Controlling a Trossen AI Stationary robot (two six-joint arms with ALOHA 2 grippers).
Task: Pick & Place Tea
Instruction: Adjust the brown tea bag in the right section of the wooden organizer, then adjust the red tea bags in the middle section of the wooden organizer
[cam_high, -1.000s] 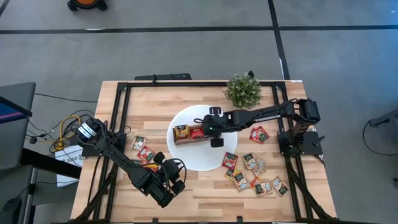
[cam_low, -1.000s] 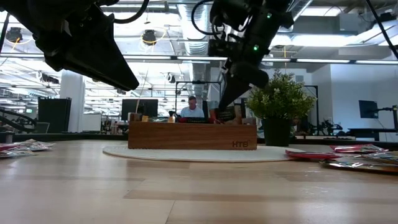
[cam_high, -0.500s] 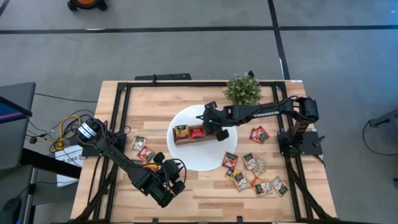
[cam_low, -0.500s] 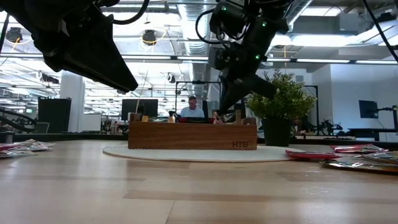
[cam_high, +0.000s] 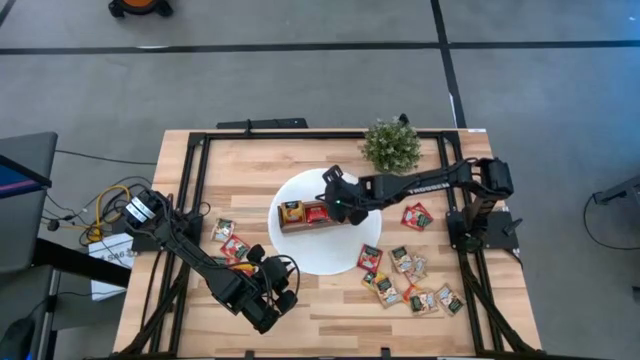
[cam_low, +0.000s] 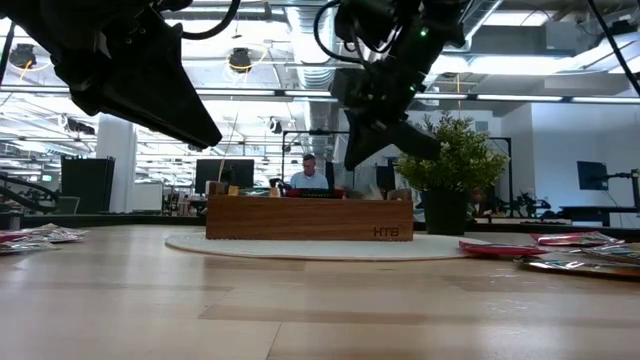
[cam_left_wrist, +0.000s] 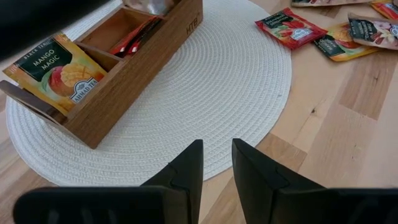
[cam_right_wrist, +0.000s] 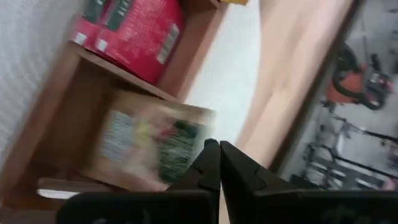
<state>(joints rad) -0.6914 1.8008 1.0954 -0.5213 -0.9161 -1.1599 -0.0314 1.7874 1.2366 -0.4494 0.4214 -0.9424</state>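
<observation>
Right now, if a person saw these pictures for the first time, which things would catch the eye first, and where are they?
At the table's centre, a narrow brown wooden three-compartment box sits on a round white woven mat, with a yellow-orange sachet at one end and red ones in the middle. The right gripper, shut, hangs over the box, while the left gripper waits at the mat's near edge. Loose red and yellow paper tea sachets lie scattered right of the mat.

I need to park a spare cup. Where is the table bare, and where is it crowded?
Bare: the near edge of the table, and the far-left corner beside the white mat. Crowded: the right side, strewn with tea sachets, and the near-left, under the left arm.
</observation>
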